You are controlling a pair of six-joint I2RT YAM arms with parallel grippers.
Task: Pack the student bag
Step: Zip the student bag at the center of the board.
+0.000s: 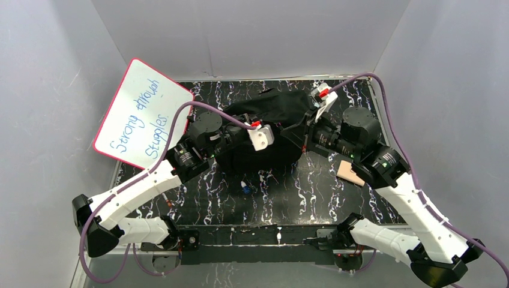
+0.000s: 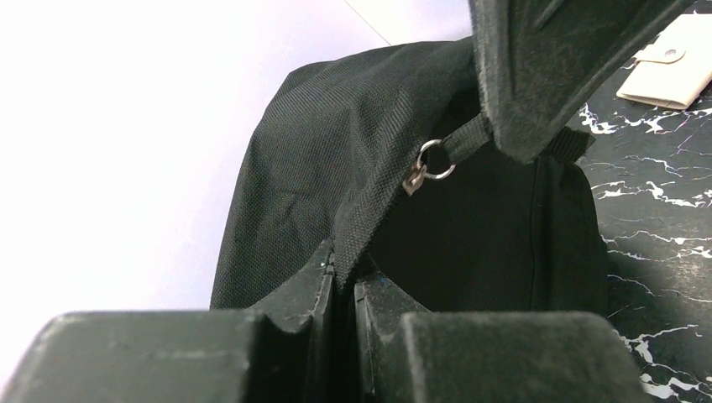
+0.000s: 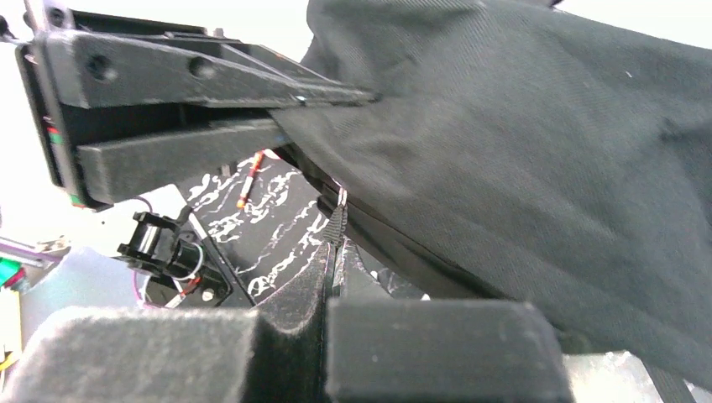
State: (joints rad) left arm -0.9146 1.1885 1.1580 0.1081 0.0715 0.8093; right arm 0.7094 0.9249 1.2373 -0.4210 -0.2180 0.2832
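The student bag (image 1: 277, 108), black and soft, lies slumped mid-table between both arms. From the left, my left gripper (image 1: 281, 137) is shut on the bag's woven opening edge (image 2: 369, 201); the fabric runs straight into the closed jaws of the left gripper (image 2: 346, 269). A metal zipper ring (image 2: 435, 161) hangs just beyond, on a short black pull tab (image 2: 466, 134). My right gripper (image 1: 304, 131) comes in from the right and is shut on that pull tab (image 3: 337, 222). The right gripper (image 3: 336, 252) sits beside the bag's raised cloth (image 3: 546, 151).
A pink-rimmed whiteboard (image 1: 141, 114) with blue writing leans at the left wall. A beige wallet-like pouch (image 1: 350, 171) lies by the right forearm, also seen as the pouch (image 2: 665, 71). A small blue item (image 1: 245, 189) lies on the marbled black table (image 1: 312, 192). Grey walls enclose it.
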